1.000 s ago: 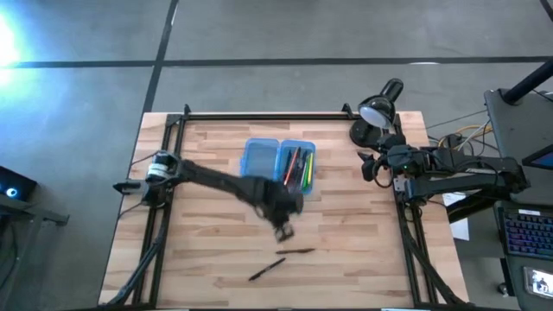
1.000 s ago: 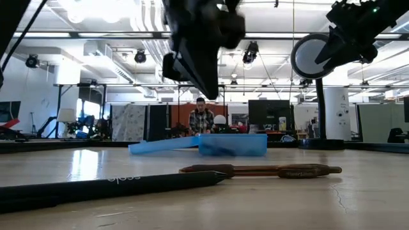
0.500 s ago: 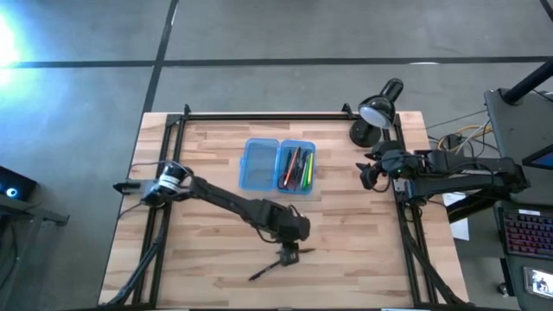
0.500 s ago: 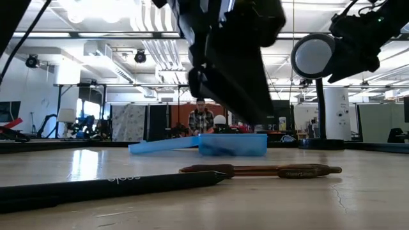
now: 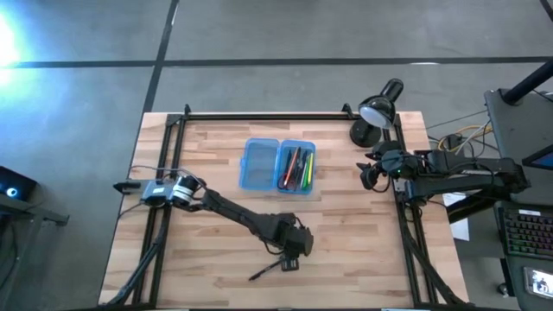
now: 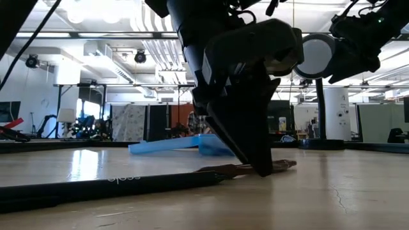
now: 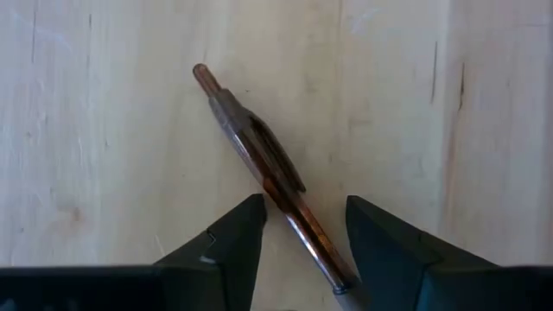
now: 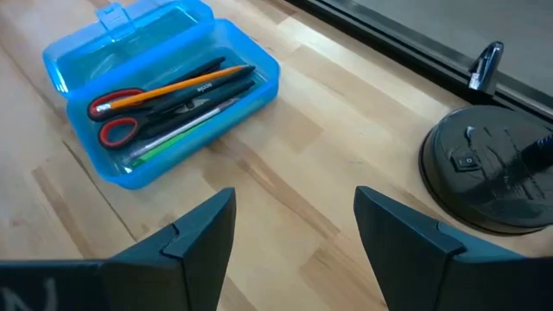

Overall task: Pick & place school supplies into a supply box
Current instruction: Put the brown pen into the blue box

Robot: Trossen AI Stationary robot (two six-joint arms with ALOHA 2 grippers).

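Observation:
A brown pen [image 7: 259,155] lies flat on the wooden table near its front edge. My left gripper [image 7: 302,259] is lowered over it, open, with one finger on each side of the pen's lower half; I see no touch. In the low view its fingers [image 6: 252,147] reach down to the pen [image 6: 284,165]. A black pen [image 5: 266,270] lies just left of it. The blue supply box [image 5: 278,165] lies open at the table's middle, holding red-handled scissors [image 8: 117,117], an orange pencil and dark pens. My right gripper [image 5: 367,173] waits open at the right edge.
A black desk lamp [image 5: 376,112] stands at the far right corner, its round base [image 8: 488,168] close to my right gripper. The box's left half [image 5: 259,162] holds nothing. Bare wood lies between the box and the pens. A person shows in the room beyond the table.
My left gripper has moved from beside the supply box toward the table's near edge and come down over the brown pen, its fingers now reaching the table on either side of it. The black pen and the box have stayed in place, but the brown pen has turned.

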